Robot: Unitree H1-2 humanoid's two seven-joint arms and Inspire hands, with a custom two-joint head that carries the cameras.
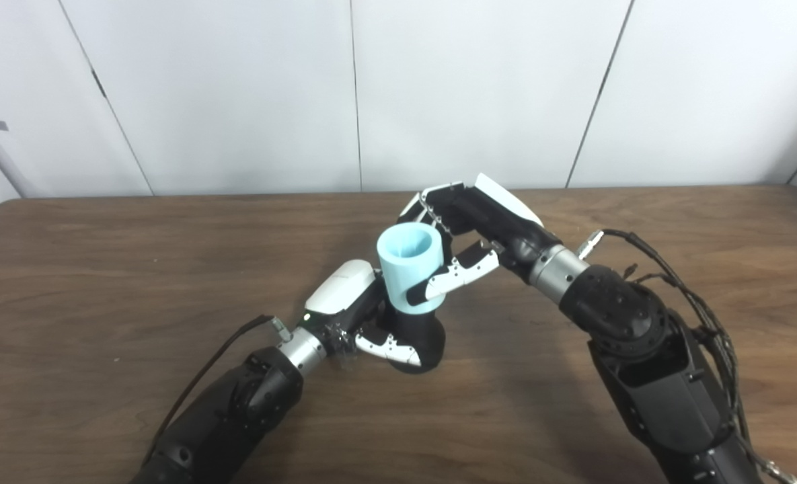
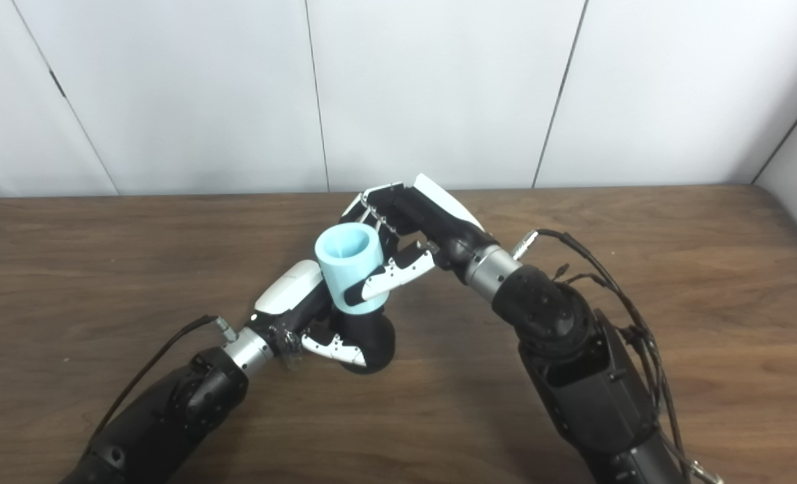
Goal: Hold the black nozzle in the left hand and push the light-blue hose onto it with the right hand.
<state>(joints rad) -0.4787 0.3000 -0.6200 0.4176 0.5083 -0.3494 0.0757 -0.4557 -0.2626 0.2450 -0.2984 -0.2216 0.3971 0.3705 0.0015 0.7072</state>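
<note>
1. Across the whole lower frame, a brown wooden table (image 1: 102, 269) with white wall panels (image 1: 237, 87) behind; nothing else on it that I can see.
2. Right arm comes in from the right edge, cables (image 1: 694, 296) looped along the forearm. Right hand (image 1: 469, 232) is wrapped around the light-blue hose (image 1: 409, 265): thumb across the front, other fingers curled behind. Grasping firmly, by the look of it.
3. Left hand (image 1: 361, 316) sits low, near the table centre, fingers closed round the black nozzle (image 1: 420, 336), thumb across its lower front.
4. Hose is a short, wide tube, open end up, tilted slightly. Its bottom meets the nozzle top; seems partly on, depth cannot be told.
5. Nozzle sits directly under the hose, just above or touching the table; contact unclear.
6. Risks, my judgement: the tilt could jam the hose against one side of the nozzle under a downward push. A hard push could slide the nozzle out of the left hand's grip. Right thumb sits low on the hose, so it may block further seating.
</note>
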